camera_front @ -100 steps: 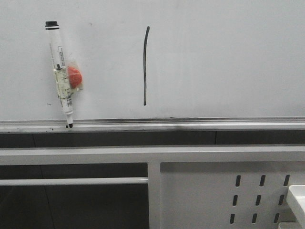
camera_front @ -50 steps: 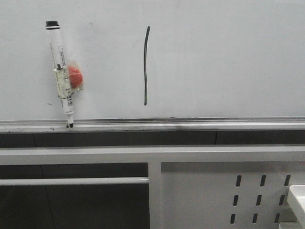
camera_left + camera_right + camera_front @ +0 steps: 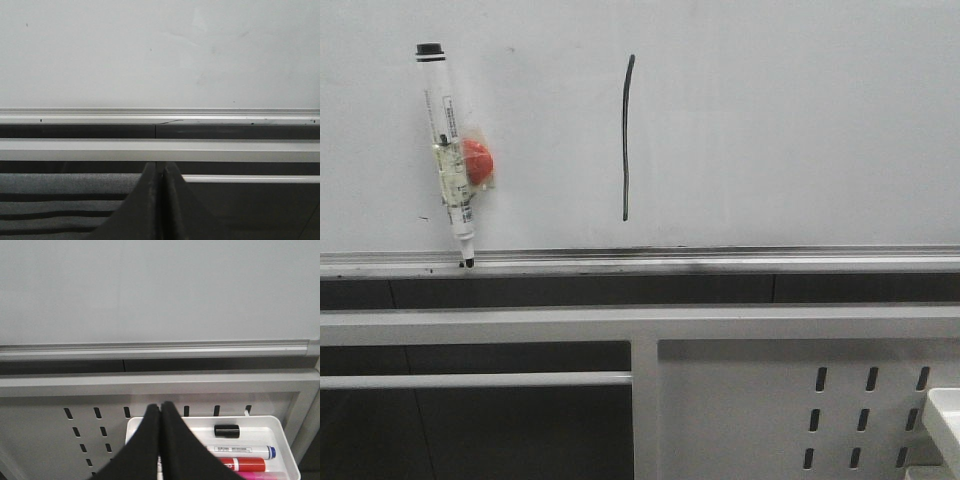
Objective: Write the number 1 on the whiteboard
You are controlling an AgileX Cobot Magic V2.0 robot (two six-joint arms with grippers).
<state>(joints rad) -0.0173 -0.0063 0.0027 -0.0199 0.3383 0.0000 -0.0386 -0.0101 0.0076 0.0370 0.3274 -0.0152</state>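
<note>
Flat, even, slightly dim indoor light throughout.
The whiteboard (image 3: 800,120) shows soft grey shading without hard glare; both wrist views are a little soft, with fingertips dark and blurred.

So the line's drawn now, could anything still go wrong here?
Possibly. The marker leans against the whiteboard with only its tip on the rail, apparently uncapped; a bump might tip it off or leave stray ink. The number 1 could smear if brushed. Both arms' fingers are shut and hold nothing.
</note>
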